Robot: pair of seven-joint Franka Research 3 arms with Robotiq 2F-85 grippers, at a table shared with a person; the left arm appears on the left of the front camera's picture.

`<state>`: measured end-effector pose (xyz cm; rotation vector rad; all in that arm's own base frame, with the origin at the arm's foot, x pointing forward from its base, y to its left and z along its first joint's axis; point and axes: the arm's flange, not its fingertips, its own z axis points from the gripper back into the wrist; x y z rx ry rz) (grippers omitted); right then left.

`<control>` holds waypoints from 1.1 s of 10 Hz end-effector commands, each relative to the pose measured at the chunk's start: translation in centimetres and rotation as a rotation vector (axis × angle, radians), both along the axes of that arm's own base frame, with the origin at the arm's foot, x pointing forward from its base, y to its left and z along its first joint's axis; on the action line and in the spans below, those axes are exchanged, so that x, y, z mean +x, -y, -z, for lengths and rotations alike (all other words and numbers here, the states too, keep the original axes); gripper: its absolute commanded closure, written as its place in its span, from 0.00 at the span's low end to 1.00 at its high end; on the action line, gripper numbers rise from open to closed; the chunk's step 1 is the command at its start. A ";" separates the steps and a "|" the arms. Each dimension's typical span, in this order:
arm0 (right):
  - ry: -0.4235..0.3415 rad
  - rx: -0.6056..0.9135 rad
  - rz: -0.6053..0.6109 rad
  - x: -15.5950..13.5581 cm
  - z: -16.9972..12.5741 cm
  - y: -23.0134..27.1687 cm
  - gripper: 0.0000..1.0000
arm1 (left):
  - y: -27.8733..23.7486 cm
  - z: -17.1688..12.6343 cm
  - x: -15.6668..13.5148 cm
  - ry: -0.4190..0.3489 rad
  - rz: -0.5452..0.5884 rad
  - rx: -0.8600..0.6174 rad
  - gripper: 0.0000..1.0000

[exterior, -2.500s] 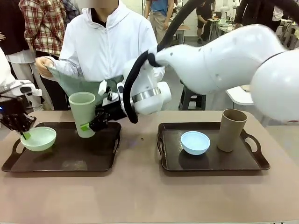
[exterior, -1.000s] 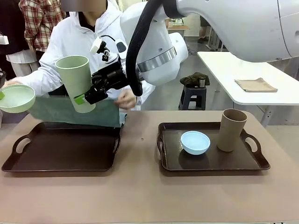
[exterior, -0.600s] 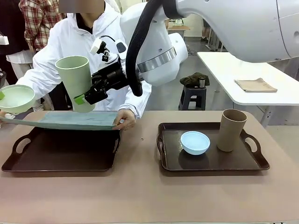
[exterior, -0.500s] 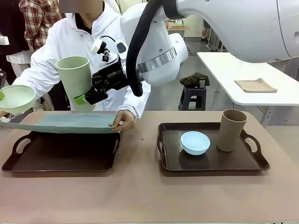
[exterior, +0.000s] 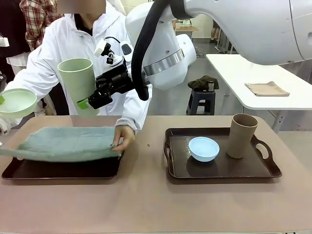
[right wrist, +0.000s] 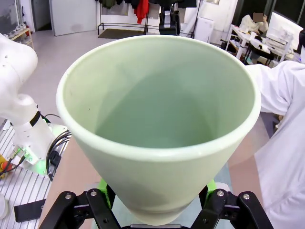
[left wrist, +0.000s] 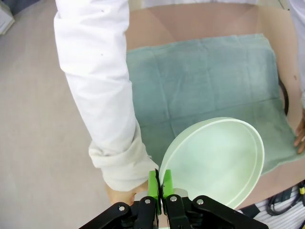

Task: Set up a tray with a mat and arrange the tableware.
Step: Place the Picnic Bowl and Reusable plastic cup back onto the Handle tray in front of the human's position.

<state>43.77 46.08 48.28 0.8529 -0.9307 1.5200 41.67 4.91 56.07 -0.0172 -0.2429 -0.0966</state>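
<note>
Mat [exterior: 68, 142] over left tray [exterior: 63, 170]; bowl [exterior: 204, 148], cup [exterior: 242, 135] in right tray [exterior: 222, 171]

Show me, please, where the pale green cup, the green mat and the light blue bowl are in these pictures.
pale green cup [exterior: 77, 87]: front view, on its outer wall.
green mat [exterior: 68, 142]: front view, middle of its upper face.
light blue bowl [exterior: 204, 147]: front view, inside its hollow.

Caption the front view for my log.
Right gripper holds the pale green cup, left gripper the matching bowl, above a mat the person spreads on a tray.
</note>
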 end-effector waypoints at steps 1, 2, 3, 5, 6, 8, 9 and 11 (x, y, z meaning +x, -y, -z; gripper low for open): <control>0.002 0.000 -0.004 0.0 0.0 0.0 0.39 | -0.1 -0.1 0.0 0.004 0.009 -0.005 1.00; 0.002 0.000 -0.004 0.0 0.0 0.0 0.39 | -0.1 -0.1 0.0 0.004 0.009 -0.005 1.00; 0.002 0.000 -0.004 0.0 0.0 0.0 0.39 | -0.1 -0.1 0.0 0.004 0.009 -0.005 1.00; 0.002 0.000 -0.004 0.0 0.0 0.0 0.39 | -0.1 -0.1 0.0 0.004 0.009 -0.005 1.00; 0.002 0.000 -0.004 0.0 0.0 0.0 0.39 | -0.1 -0.1 0.0 0.004 0.009 -0.005 1.00; 0.002 0.000 -0.004 0.0 0.0 0.0 0.39 | -0.1 -0.1 0.0 0.004 0.009 -0.005 1.00; 0.002 0.000 -0.004 0.0 0.0 0.0 0.39 | -0.1 -0.1 0.0 0.004 0.009 -0.005 1.00; 0.002 0.000 -0.004 0.0 0.0 0.0 0.39 | -0.1 -0.1 0.0 0.004 0.009 -0.005 1.00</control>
